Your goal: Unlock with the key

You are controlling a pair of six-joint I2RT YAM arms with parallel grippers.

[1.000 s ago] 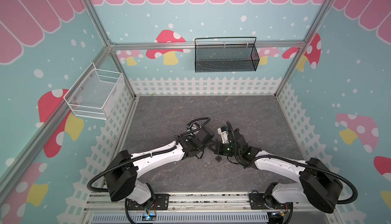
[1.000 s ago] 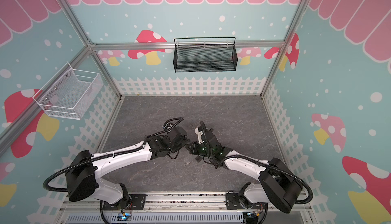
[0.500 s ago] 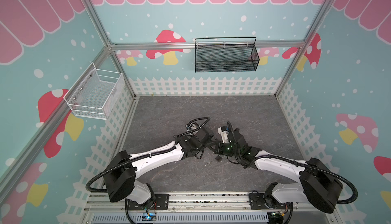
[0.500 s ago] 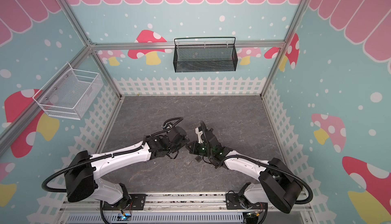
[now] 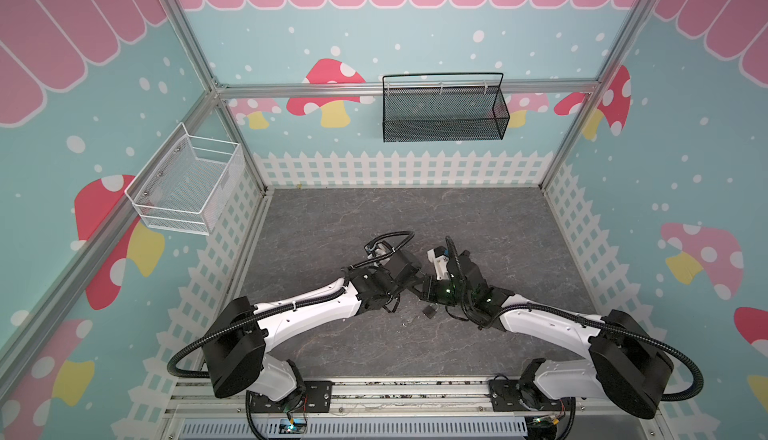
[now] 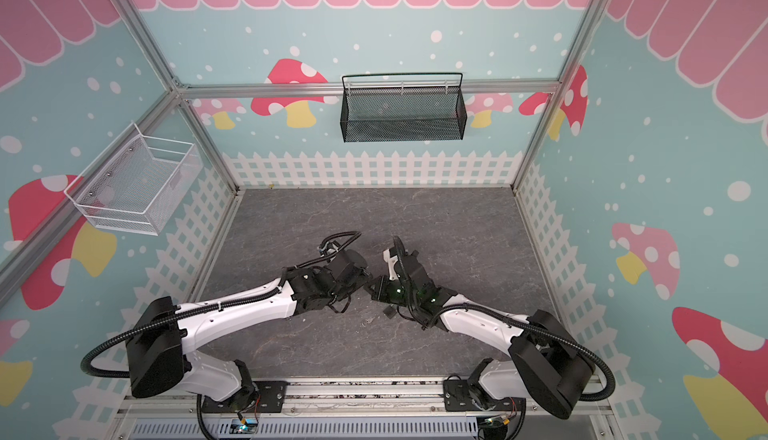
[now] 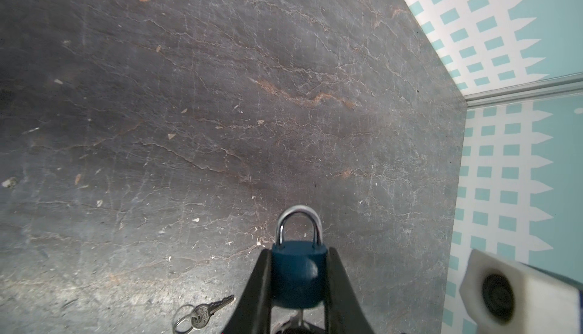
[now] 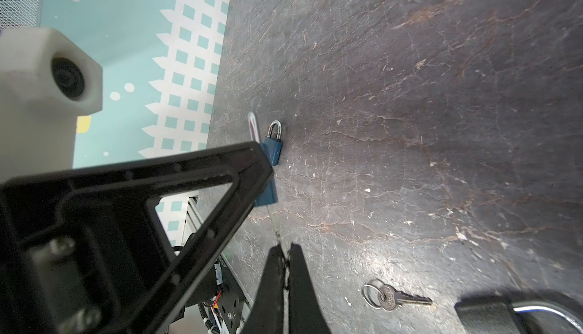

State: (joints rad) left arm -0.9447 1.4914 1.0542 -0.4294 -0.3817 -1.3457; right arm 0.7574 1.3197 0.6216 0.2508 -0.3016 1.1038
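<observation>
My left gripper (image 7: 298,253) is shut on a small blue padlock (image 7: 298,272), gripping its body on both sides with the silver shackle pointing away from the wrist. My right gripper (image 8: 285,248) is shut on the key (image 8: 274,225). The key's thin blade runs from the fingertips to the bottom of the blue padlock (image 8: 268,190). In both top views the two grippers meet at mid-floor, left gripper (image 5: 415,282) against right gripper (image 5: 426,290), and the lock between them is hidden.
A spare key on a ring (image 8: 391,297) (image 7: 202,313) and a black padlock (image 8: 485,315) (image 5: 430,312) lie on the grey floor just below the grippers. In the right wrist view another small blue padlock (image 8: 273,146) shows beyond the held one. A black basket (image 5: 444,109) and a white basket (image 5: 187,184) hang on the walls.
</observation>
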